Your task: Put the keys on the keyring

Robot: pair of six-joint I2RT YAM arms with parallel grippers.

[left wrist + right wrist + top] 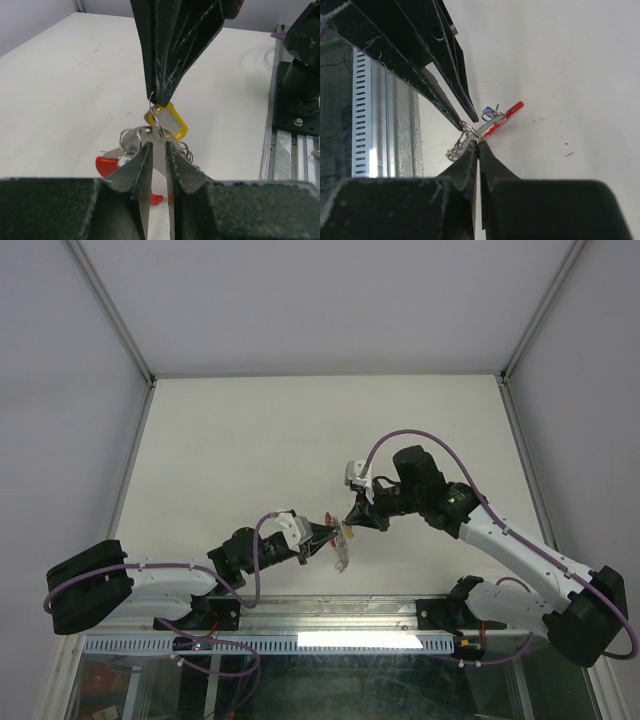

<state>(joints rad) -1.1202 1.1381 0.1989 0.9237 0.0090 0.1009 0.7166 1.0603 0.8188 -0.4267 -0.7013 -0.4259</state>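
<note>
Left gripper (159, 148) fingers are slightly open at the red-tabbed silvery metal keyring (107, 164) over the white table (250, 440); right gripper (479, 146) fingers clamp the tiny yellow-headed metal key (170, 122) touching it. Probably light, stiff, slippery; its plastic head offers the best hold.

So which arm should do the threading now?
Right, probably. The right claw pinches the yellow key close by the keyring, where the left claw is slightly open, so it can work the key on.
</note>
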